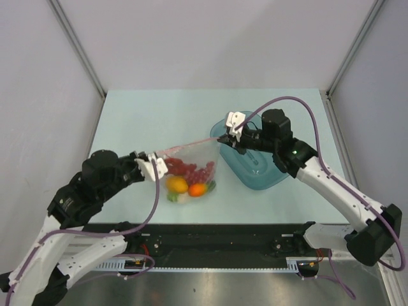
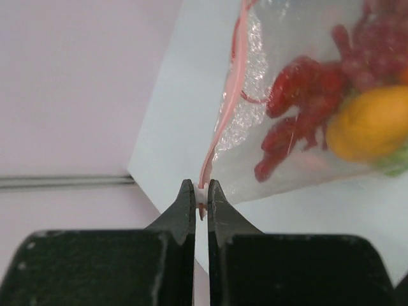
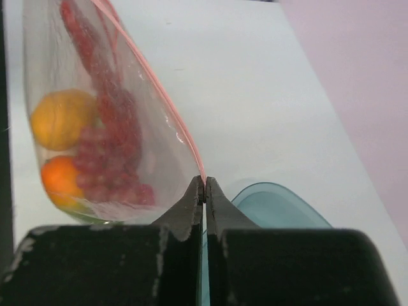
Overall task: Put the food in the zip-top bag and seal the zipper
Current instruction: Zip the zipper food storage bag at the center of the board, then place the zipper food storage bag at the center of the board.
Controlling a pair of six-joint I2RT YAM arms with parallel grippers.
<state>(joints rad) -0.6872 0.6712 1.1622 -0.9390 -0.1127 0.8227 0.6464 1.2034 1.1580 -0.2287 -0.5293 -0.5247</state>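
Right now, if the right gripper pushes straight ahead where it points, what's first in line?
The right gripper, jaws shut, pinches the zipper; straight ahead is the zip-top bag, then likely the food inside. Depth unclear.

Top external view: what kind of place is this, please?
Probably a robot test cell: grey panels enclose a pale table, a left arm and a right arm are mounted at its near edge, and toy food sits in a zip-top bag.

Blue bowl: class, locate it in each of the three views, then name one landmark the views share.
Top external: blue bowl right of centre, beside the zip-top bag.
Left wrist: not in it.
Right wrist: lower right, just right of the jaws.
Shared landmark: the pink-red zipper, seen in all three views.
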